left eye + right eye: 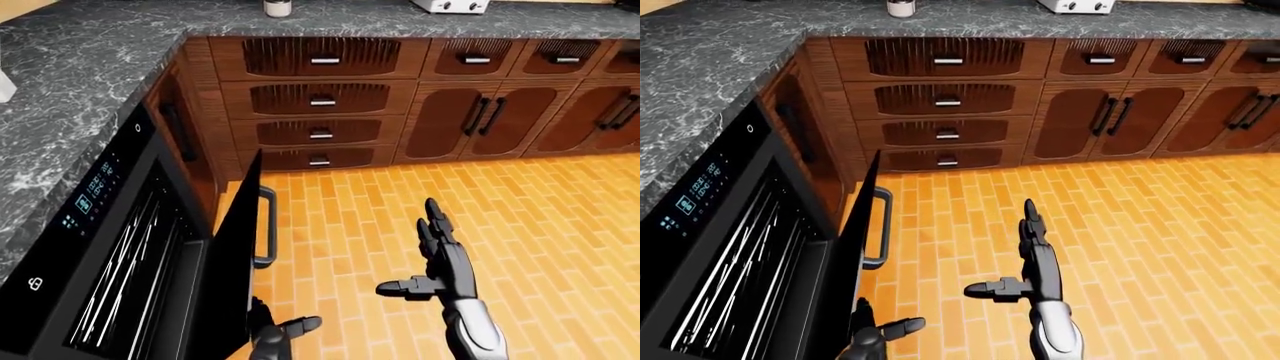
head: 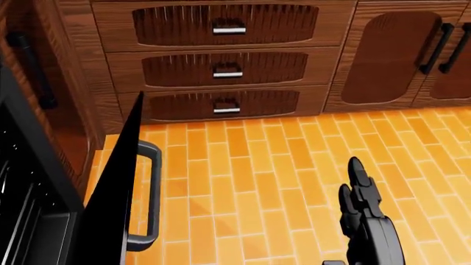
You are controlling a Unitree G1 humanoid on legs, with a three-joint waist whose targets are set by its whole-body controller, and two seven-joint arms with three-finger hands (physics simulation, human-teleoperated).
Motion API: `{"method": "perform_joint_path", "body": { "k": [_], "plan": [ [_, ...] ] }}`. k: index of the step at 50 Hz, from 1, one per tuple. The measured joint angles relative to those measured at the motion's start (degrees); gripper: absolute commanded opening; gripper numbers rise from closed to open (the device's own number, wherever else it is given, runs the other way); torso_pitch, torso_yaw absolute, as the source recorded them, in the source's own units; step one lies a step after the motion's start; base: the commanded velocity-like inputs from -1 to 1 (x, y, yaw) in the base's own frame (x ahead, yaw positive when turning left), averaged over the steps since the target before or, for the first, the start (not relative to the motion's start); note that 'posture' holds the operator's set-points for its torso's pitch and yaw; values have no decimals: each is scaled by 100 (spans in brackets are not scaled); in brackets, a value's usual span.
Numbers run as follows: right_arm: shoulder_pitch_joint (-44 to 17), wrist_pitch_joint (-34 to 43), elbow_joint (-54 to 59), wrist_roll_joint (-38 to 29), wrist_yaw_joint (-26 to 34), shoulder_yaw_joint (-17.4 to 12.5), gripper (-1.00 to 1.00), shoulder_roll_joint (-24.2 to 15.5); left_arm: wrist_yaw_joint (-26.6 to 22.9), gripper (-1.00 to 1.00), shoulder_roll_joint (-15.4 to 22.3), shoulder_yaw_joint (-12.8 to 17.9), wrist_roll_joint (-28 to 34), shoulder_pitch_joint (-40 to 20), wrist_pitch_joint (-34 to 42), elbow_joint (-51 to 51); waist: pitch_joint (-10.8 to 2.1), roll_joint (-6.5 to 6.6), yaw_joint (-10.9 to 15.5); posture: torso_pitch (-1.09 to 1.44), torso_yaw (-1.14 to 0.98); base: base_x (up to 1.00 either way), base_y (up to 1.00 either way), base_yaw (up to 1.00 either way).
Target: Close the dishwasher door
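The black dishwasher (image 1: 100,247) sits under the counter at the left of the eye views, its wire racks (image 1: 130,270) showing inside. Its black door (image 1: 235,262) stands partly open, nearly upright, with a dark bar handle (image 1: 266,227) on its outer face; the handle also shows in the head view (image 2: 149,193). My left hand (image 1: 278,334) is open at the bottom edge, beside the door's outer face below the handle. My right hand (image 1: 440,259) is open over the floor, fingers stretched, to the right of the door and apart from it.
A dark marble counter (image 1: 90,67) runs along the left and top. Wooden drawers (image 1: 320,97) and cupboard doors (image 1: 485,116) line the wall at the top. Orange brick floor (image 1: 520,240) spreads to the right. A small jar (image 1: 277,7) and a white appliance (image 1: 450,5) stand on the counter.
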Motion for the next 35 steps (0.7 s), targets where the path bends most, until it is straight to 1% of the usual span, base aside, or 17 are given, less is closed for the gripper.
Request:
{"method": "perform_joint_path", "body": {
  "k": [8, 14, 22, 26, 35],
  "plan": [
    [-8, -6, 8, -2, 1, -9, 100, -3, 558, 100, 75, 54, 10, -43, 48, -42, 3, 28, -19, 0, 0, 0, 0, 0],
    [-32, -13, 51, -5, -1, 4, 100, 0, 837, 100, 88, 77, 0, -74, 35, -34, 4, 42, -33, 0, 0, 0, 0, 0],
    [-36, -20, 56, 6, 7, 9, 100, 1, 1200, 100, 72, 111, -32, -113, -6, -1, 5, 17, -75, 0, 0, 0, 0, 0],
    [-24, -12, 29, 2, 5, 10, 100, 2, 1463, 100, 108, 119, -9, -94, -100, -1, 8, 8, -94, 0, 0, 0, 0, 0],
    [-36, -11, 57, -4, -6, -2, 100, -1, 1955, 100, 220, 164, 24, -58, -192, -29, 3, 50, -93, 0, 0, 0, 0, 0]
  ]
}}
